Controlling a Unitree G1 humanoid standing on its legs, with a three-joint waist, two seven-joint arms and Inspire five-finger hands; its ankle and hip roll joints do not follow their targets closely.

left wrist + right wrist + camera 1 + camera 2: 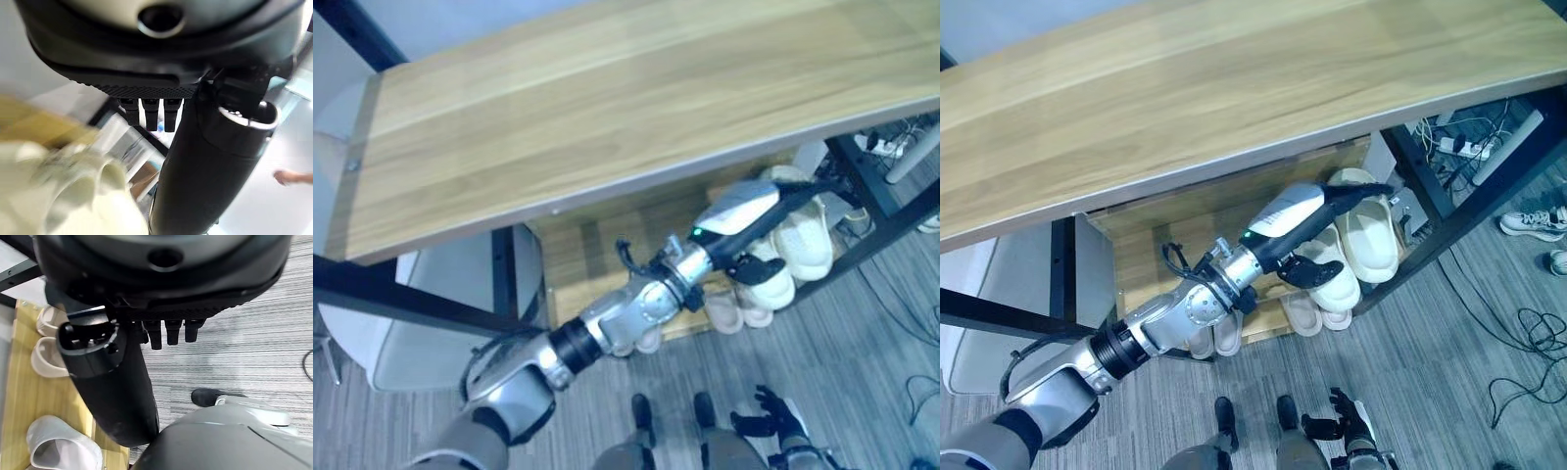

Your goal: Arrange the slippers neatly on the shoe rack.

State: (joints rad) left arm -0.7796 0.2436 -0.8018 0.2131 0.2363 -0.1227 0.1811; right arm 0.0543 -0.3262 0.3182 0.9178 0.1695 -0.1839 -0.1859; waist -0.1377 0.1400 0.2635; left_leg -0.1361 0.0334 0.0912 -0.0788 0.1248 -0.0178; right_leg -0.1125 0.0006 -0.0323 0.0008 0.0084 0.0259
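Pale wood-grain top board on a black frame, above the left hand. Under it, a lower wooden shelf just off grey striped plank flooring. Left hand reaching under the top board, moving above a cream slipper, thumb curled over its near edge; fingers stretched toward a second cream slipper just beyond. Pinkish slippers at the shelf edge just below the hand, a grey pair beside the forearm. White sneakers and a power strip well off to the right. Right hand low over the floor, fingers straight in its wrist view.
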